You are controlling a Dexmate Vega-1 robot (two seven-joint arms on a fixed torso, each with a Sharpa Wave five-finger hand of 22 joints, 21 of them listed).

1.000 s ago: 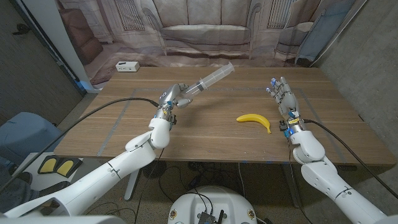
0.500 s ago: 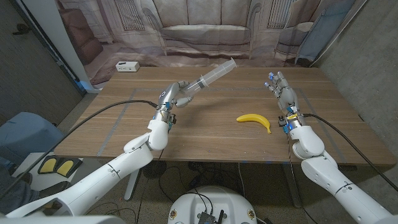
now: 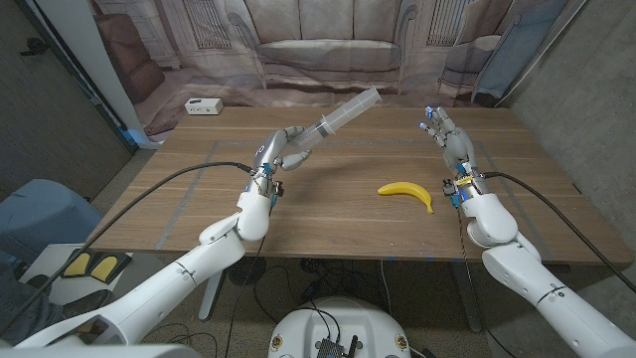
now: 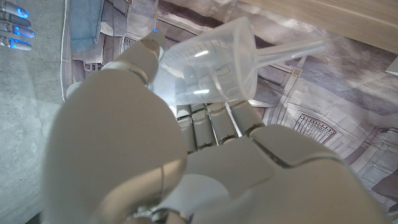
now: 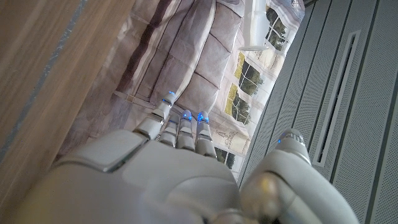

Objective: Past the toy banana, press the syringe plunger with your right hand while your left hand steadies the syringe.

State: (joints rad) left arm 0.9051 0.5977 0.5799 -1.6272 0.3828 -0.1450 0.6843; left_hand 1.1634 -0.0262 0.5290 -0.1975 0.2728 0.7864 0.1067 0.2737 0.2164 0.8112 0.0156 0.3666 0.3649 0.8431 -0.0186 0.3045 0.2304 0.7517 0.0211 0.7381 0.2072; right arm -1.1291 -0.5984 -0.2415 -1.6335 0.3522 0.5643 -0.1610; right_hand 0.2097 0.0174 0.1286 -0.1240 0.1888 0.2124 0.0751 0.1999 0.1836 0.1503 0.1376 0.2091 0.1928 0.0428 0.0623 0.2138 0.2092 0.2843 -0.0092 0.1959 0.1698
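Banana (image 3: 406, 192) yellow, syringe (image 3: 343, 115) clear, both hands (image 3: 283, 149) (image 3: 449, 142) white-grey with blue fingertip lights, worktop (image 3: 338, 219) brown woodgrain.

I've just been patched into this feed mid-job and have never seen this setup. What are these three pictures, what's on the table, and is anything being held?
A two-armed robot stands at a wooden table. The wide picture looks down from its head; the other two come from cameras on each wrist, looking along the palm of that hand. The left hand holds a clear syringe up off the table, pointing towards the right hand; the left wrist view shows it close up. The right hand is raised, fingers apart, holding nothing. A toy banana lies on the table between the arms, and a small white box sits at the far left corner.
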